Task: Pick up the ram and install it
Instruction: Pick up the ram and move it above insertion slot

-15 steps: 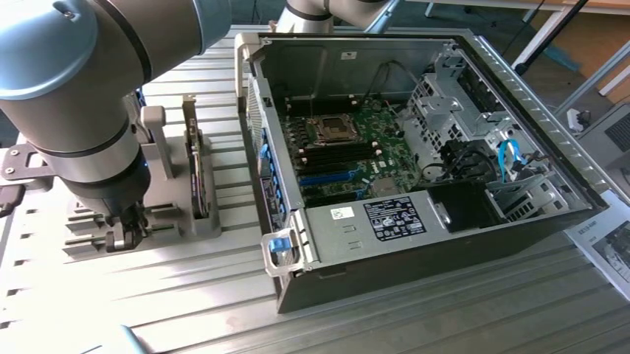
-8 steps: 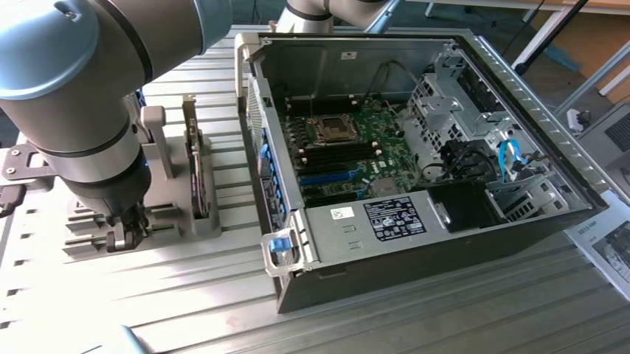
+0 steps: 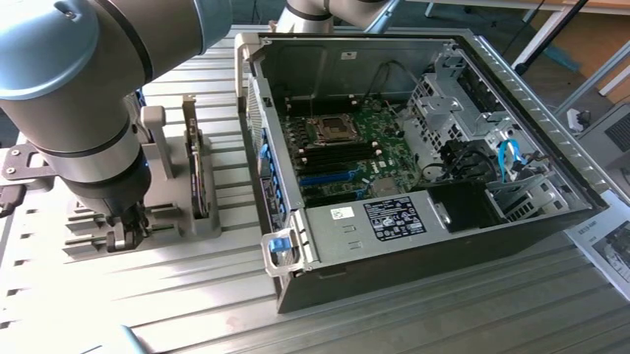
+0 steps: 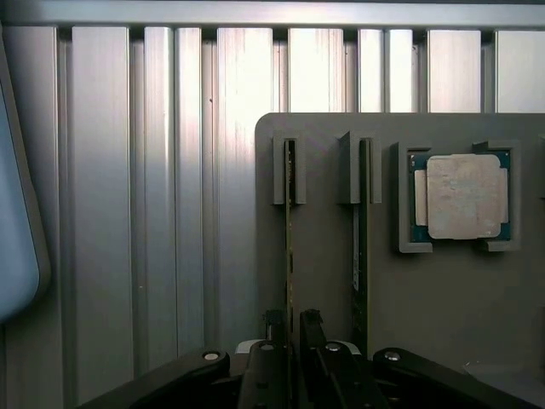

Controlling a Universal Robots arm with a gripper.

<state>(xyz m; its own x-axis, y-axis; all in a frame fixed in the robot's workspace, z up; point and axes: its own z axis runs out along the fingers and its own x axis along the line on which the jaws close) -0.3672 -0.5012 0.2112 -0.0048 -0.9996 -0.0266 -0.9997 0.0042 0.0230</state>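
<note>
Count: 2 thin green sticks, 1 square silver CPU (image 4: 464, 196), 1 gray slotted holder (image 4: 324, 256).
Ram: the ram (image 4: 289, 213) stands on edge in holder slot farthest from CPU; second stick (image 4: 361, 239) in next slot.
Pincer: gripper (image 4: 290, 319) astride ram's end; clamped or clear, can't tell.
Ext. view adds: open metal PC case (image 3: 414, 265), motherboard (image 3: 344, 151) inside.
Surface: ribbed aluminium table (image 4: 170, 213).

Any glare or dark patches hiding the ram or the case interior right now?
Wrist view: glare streaks the table slats, but the holder is evenly lit and the ram shows as a dark edge. Exterior view: the slats wash out bright, and the case interior is dimmer but readable.
</note>
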